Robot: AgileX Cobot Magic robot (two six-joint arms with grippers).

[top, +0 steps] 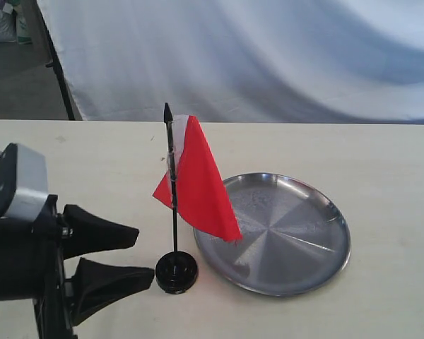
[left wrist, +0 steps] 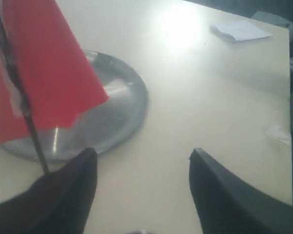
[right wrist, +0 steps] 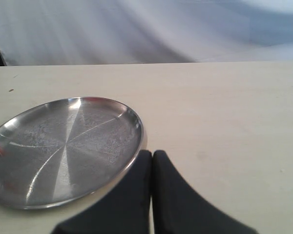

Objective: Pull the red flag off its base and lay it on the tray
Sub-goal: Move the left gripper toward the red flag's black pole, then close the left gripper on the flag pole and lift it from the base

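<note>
The red flag point(top: 198, 180) stands upright on its thin black pole, set in the small round black base point(top: 176, 272). Just right of it lies the round silver tray point(top: 318, 233), with nothing on it. My left gripper point(top: 145, 252) is open just left of the base, its two black fingers pointing at it, nothing between them. In the left wrist view the red flag point(left wrist: 49, 73) hangs before the tray point(left wrist: 122, 117), and the pole passes beside one finger of the left gripper point(left wrist: 142, 156). My right gripper point(right wrist: 152, 155) is shut and empty beside the tray point(right wrist: 112, 141) rim.
The cream table point(top: 381, 155) ends at a far edge, with a white cloth backdrop point(top: 268, 56) behind. A white paper point(left wrist: 239, 30) and a clear scrap point(left wrist: 278, 132) lie on the table in the left wrist view.
</note>
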